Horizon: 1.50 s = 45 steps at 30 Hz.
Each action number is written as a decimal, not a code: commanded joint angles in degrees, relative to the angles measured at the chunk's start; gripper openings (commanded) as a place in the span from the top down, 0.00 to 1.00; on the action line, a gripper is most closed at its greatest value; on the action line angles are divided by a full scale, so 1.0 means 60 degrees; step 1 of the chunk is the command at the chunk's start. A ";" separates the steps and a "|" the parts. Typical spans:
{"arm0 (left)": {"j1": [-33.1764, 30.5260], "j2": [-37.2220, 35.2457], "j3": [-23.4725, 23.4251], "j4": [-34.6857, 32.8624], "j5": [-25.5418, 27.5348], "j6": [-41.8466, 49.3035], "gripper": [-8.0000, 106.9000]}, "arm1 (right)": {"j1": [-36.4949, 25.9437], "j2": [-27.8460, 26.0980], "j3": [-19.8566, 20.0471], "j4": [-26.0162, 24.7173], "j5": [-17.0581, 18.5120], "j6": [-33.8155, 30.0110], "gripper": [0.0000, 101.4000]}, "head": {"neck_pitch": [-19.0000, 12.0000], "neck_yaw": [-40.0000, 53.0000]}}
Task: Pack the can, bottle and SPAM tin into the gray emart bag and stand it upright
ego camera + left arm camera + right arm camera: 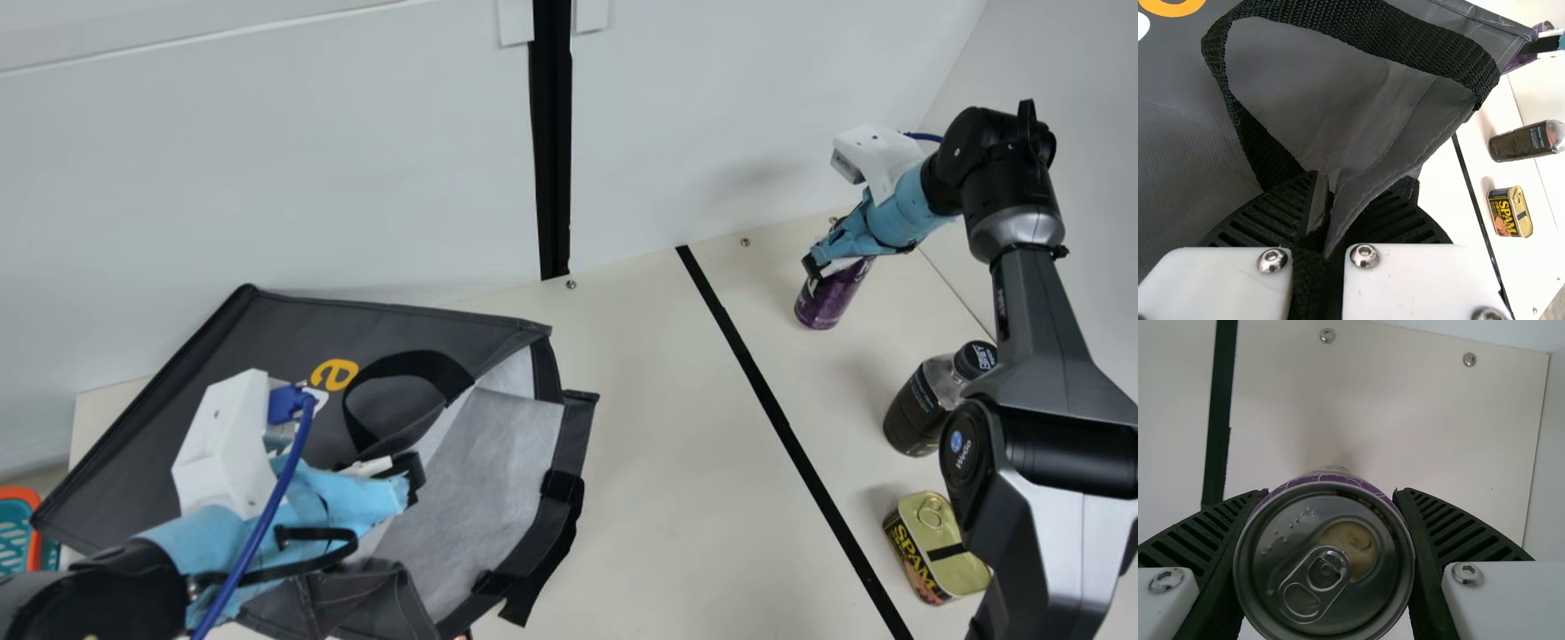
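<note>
Since the can (829, 298) is already grasped round its sides by the right end effector (1331, 492), the whole next move comes down to where the gray emart bag (302, 347) sits relative to it. That's off to the robot's left, well apart, across the black strip (781, 422) on the desk (667, 427). Luckily the bag is lying down with its mouth facing the strip side, pale lining (493, 471) on display, so imo it's a sideways carry, then in.

One catch: the can's lid faces the wrist camera, so its long axis runs roughly along the fingers, base leading. I'd go in base first and low. Can't tell if the base is touching the desk.

Left end effector (411, 476) is clenched on the bag's edge by the handle strap (409, 360), which should help keep the mouth open. If that edge sags, the can could snag on it.

Bottle (920, 404) and SPAM tin (944, 551) are both on the right arm's side of the strip, standing apart from each other, so I'd give that arm those pickups too. Standing the bag up looks like a job for last.
</note>
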 commanded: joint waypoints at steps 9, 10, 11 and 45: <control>0.0000 0.0000 0.0000 0.0000 0.0000 0.0000 1.00 | 0.0233 -0.0881 0.0750 0.0074 -0.0011 -0.0517 1.00 | -0.0216 -0.0023; 0.0000 0.0000 0.0000 0.0000 0.0000 0.0000 1.00 | 0.0262 -0.0994 0.0863 0.0082 -0.0011 -0.0581 1.00 | -0.0216 -0.0023; 0.0000 0.0000 0.0000 0.0000 0.0000 0.0000 1.00 | 0.0293 -0.1106 0.0976 0.0088 -0.0011 -0.0641 1.00 | -0.0216 -0.0023; 0.0000 0.0000 0.0000 0.0000 0.0000 0.0000 1.00 | 0.1116 -0.4686 0.5138 0.0682 -0.0011 -0.2360 1.00 | -0.0216 -0.0023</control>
